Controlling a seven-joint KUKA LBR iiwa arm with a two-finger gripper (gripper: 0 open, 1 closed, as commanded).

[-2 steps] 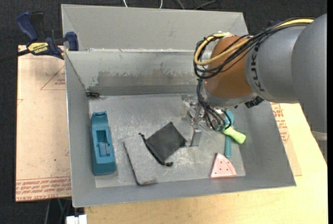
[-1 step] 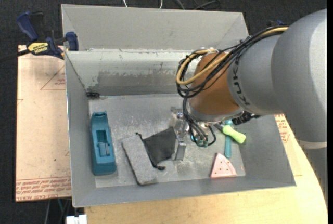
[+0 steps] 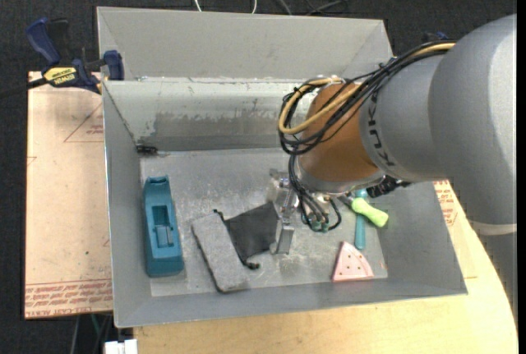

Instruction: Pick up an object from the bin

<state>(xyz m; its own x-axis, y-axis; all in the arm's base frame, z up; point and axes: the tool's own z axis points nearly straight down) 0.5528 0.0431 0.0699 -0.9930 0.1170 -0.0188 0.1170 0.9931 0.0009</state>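
Observation:
My gripper [image 3: 284, 239] reaches down in the middle of the bin, under the orange wrist cover. Its tip is at the right edge of a flat black piece [image 3: 253, 231]. That black piece lies against the right side of a grey rectangular slab [image 3: 215, 255], which slants toward the front wall. To the right of the gripper a pink triangular piece with small dots [image 3: 352, 264] rests on the floor. A teal and light green tool [image 3: 366, 217] lies partly hidden under the arm.
A blue tape dispenser [image 3: 161, 225] lies along the left wall, lengthwise front to back. The arm and its cables cover the right middle of the bin. Bare floor shows at the back left, under the slanted rear wall.

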